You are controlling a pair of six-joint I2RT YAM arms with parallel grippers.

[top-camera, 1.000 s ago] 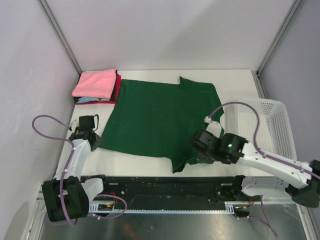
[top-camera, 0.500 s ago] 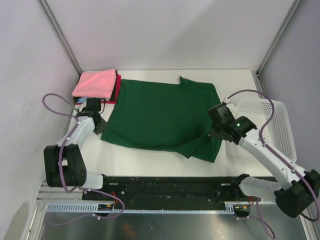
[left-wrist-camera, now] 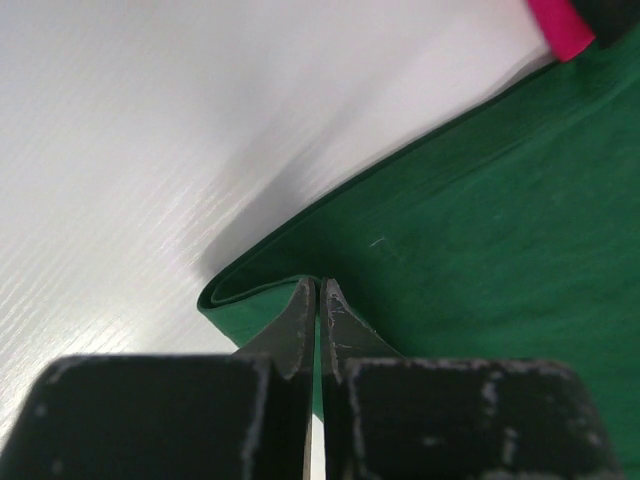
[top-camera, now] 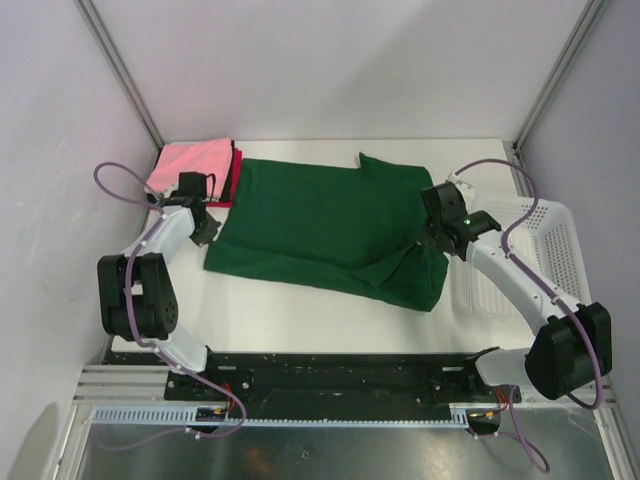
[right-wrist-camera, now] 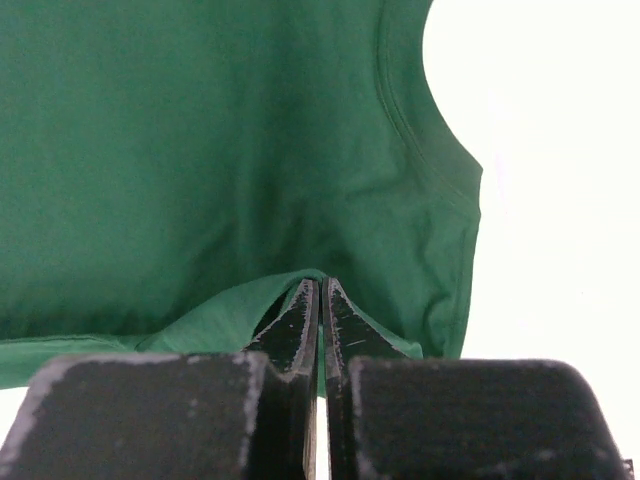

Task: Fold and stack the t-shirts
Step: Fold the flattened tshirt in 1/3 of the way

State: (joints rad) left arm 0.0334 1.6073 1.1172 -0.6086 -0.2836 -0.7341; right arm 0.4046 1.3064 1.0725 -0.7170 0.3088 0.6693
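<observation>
A large dark green t-shirt [top-camera: 320,225] lies spread on the white table, its near hem folded up and over. At the shirt's left edge my left gripper [top-camera: 212,232] is shut on a pinched fold of green cloth [left-wrist-camera: 260,295]. My right gripper [top-camera: 428,240] is shut on the shirt's right side, and green cloth [right-wrist-camera: 230,310] drapes from its fingertips. A stack of folded t-shirts [top-camera: 195,172], pink on top with red and black edges below, sits at the back left.
A white plastic mesh basket [top-camera: 535,255] stands on the right, close behind the right arm. White walls with metal posts enclose the table at the back and sides. A pink-red corner of the folded stack [left-wrist-camera: 565,30] shows in the left wrist view.
Both grippers have carried the shirt's near hem away from the front edge toward the back, folding the lower part over. The left gripper now sits beside the folded stack.
</observation>
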